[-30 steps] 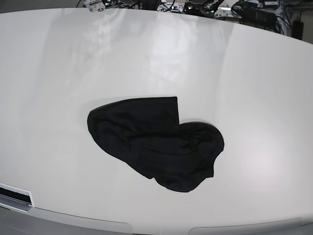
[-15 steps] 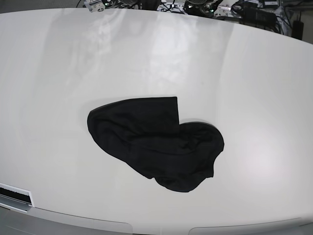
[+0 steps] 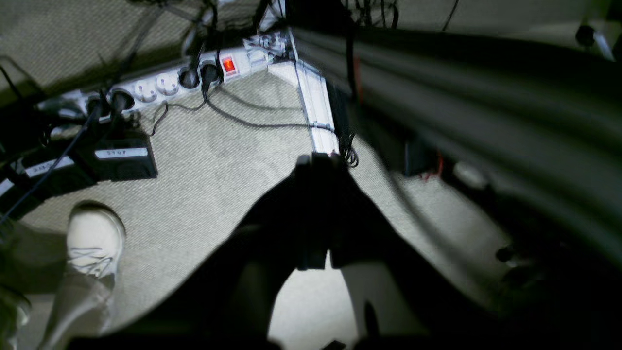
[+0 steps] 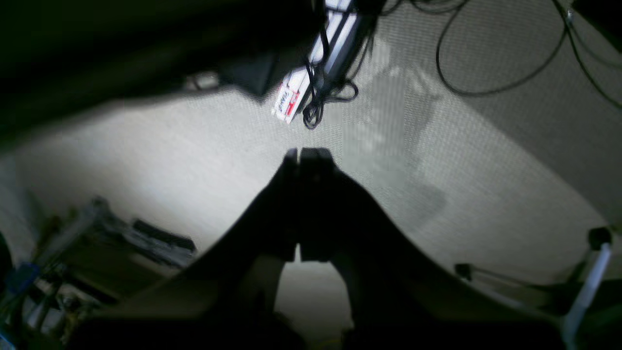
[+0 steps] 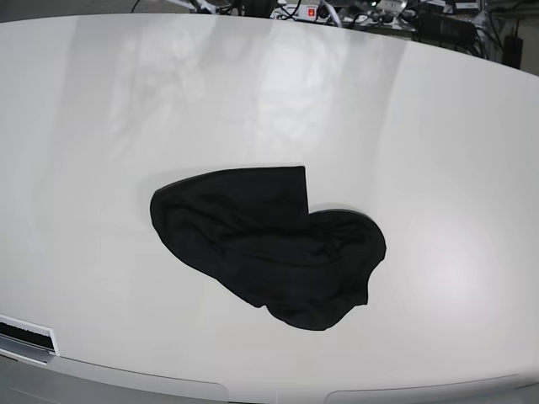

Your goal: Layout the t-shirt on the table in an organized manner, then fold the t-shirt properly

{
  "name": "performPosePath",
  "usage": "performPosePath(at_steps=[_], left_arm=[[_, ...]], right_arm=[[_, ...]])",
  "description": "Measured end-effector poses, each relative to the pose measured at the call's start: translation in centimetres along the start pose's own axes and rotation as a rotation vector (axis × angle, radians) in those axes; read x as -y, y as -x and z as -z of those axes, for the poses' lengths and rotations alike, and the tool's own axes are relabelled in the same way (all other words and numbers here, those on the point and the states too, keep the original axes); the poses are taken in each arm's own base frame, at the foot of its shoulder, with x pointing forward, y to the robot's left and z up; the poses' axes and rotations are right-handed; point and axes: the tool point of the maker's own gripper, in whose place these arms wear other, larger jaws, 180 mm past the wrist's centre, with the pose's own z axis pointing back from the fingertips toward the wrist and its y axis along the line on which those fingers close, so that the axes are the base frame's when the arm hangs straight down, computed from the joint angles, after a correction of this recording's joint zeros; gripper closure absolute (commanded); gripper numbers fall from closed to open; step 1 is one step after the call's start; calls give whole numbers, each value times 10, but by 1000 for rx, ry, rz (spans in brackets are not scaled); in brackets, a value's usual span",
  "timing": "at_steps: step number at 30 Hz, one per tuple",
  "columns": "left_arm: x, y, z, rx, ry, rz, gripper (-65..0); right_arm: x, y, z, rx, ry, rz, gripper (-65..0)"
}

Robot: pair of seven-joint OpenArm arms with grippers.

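A grey carpeted floor (image 3: 218, 170) is seen under both wrist cameras, so neither arm is anywhere over the tabletop (image 5: 438, 126). The left pincer (image 3: 316, 163) is pressed together with nothing between its fingers, pointed down at the carpet. Just past its tip a white cable duct (image 3: 316, 112) is seen, and further out a white power strip (image 3: 160, 85) with a lit red switch and black plugs. A pale sneaker (image 3: 95, 238) is caught at the lower left of that view. The right pincer (image 4: 306, 158) is likewise squeezed together and empty, also aimed at the floor, with a bundle of black cables (image 4: 320, 104) just beyond it and a looping cable (image 4: 486, 63) further off.

In the base view neither arm is seen. The t-shirt (image 5: 269, 248) is left crumpled in a dark lump around the middle of the glossy white tabletop, a bit toward the near edge, with one flatter straight-edged part sticking up at its top.
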Motion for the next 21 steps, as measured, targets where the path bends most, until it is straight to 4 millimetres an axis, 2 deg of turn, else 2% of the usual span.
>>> performPosePath(at_steps=[5, 9, 13, 17, 19, 21], left_arm=[[-7, 37, -24, -39, -6, 39, 0], [-13, 52, -53, -77, 11, 18, 0], [-1, 50, -84, -60, 53, 80, 0], [9, 48, -122, -34, 66, 142, 0], [7, 36, -144, 11, 49, 162, 0], [-2, 13, -169, 80, 7, 184, 0]], right_arm=[[-8, 34, -16, -71, 0, -21, 0], [-26, 43, -35, -53, -48, 37, 0], [-35, 52, -65, -47, -54, 27, 0], [-33, 48, -105, 10, 3, -10, 0], [-32, 44, -129, 51, 36, -30, 0], [-33, 36, -154, 93, 65, -42, 0]])
